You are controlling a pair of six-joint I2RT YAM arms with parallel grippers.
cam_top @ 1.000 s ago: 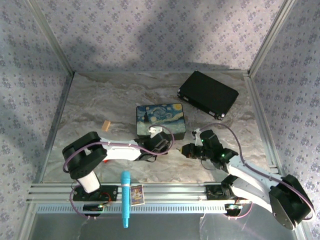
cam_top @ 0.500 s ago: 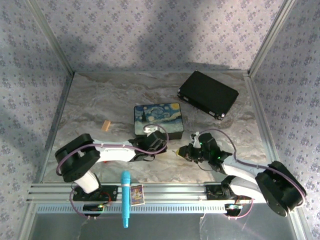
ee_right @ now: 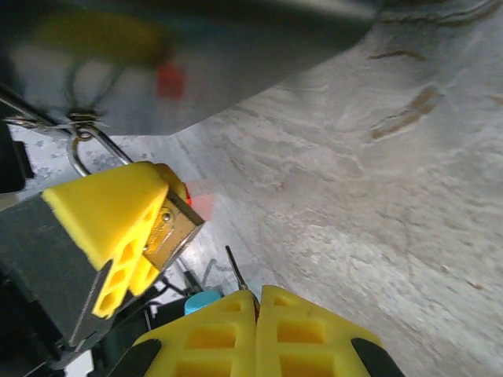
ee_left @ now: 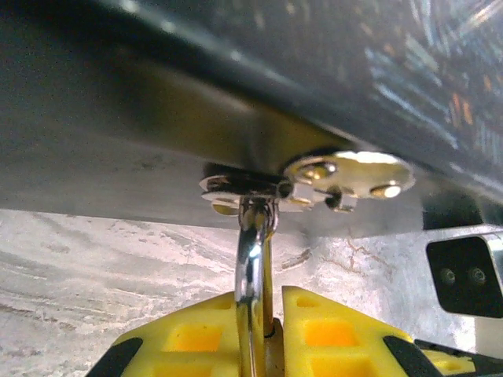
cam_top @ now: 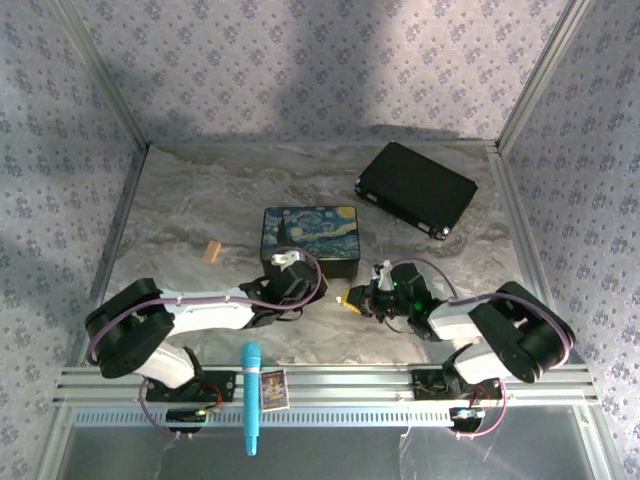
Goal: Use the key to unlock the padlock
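Brass padlock (ee_right: 174,224): hangs by its shackle (ee_left: 253,259) from the hasp (ee_left: 346,174) on the near wall of the painted box (cam_top: 310,228), mid-table (cam_top: 200,205).
Holding it: my left gripper (ee_left: 271,310) has its yellow pads clamped on the padlock.
Silvery key (ee_right: 234,269): a thin blade pinched in my right gripper (ee_right: 257,302), which is fully closed on it.
Line-up: in the right wrist view the padlock body lies just up-left of the key tip, not touching. Its long axis slants from the hasp down toward the blade. I judge the right arm makes the approach.
Hidden: I cannot make out the keyhole, and the pads cover the key's head. From above, both wrists crowd the meeting point.
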